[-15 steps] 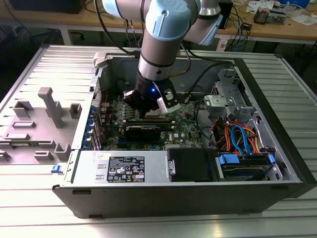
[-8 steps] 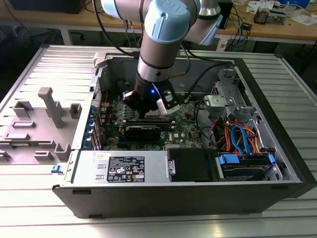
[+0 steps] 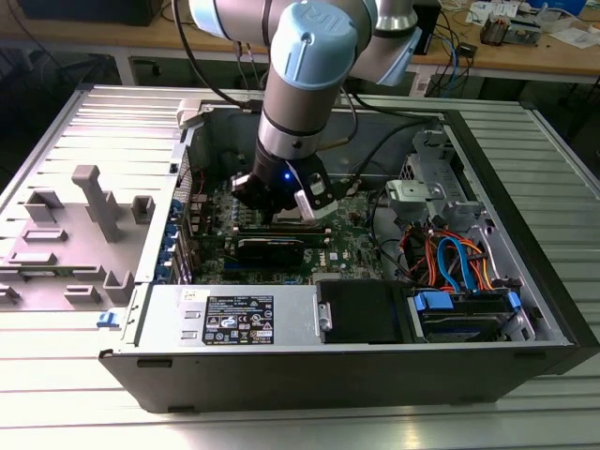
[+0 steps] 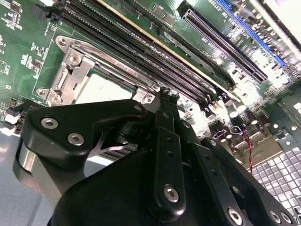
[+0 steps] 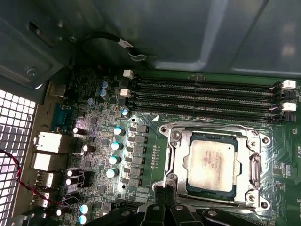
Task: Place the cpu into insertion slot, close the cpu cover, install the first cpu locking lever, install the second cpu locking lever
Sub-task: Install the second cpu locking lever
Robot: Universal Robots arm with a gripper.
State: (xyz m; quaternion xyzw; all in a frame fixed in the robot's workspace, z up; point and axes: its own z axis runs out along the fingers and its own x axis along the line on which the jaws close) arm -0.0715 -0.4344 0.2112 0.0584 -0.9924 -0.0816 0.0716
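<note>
First wrist view: cpu seated in socket, frame centre-right.
Cpu cover: closed around it.
My gripper: fingers together, empty, at cover's edge.

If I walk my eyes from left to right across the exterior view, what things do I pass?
Grey plastic holders on the table → the robot's pincer over the green motherboard → orange and blue cables → the computer case's wall on the exterior view's right.

Electronics lab bench setup.
An opened PC case is laid on a slatted metal table; cluttered workbenches are seen far behind.
</note>
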